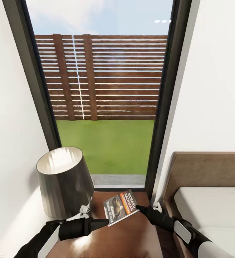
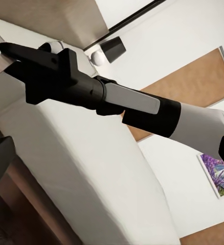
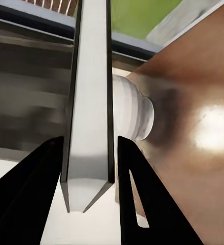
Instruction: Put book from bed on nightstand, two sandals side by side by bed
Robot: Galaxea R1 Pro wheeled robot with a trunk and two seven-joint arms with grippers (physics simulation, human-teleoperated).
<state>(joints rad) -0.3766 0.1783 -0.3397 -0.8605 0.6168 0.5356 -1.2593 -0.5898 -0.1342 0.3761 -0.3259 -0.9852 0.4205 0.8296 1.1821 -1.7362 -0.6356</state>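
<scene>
The book (image 1: 121, 207), a dark paperback with an orange band, hangs tilted just above the dark brown nightstand (image 1: 131, 233). My right gripper (image 1: 140, 209) is shut on its right edge. In the right wrist view the book (image 3: 89, 127) stands edge-on between the two black fingers, over the glossy nightstand top (image 3: 194, 127). My left gripper (image 1: 104, 223) reaches in from the left, its tip at the book's lower left corner. Whether it is open or shut is not clear. The bed (image 1: 210, 208) lies to the right. The sandals are out of view.
A lamp (image 1: 63, 182) with a dark metallic shade stands on the nightstand's left half, and its white base (image 3: 135, 115) is close to the book. A tall window (image 1: 103, 107) rises behind the nightstand, with white walls on both sides. The white mattress (image 2: 91, 168) lies under my right arm (image 2: 122, 99).
</scene>
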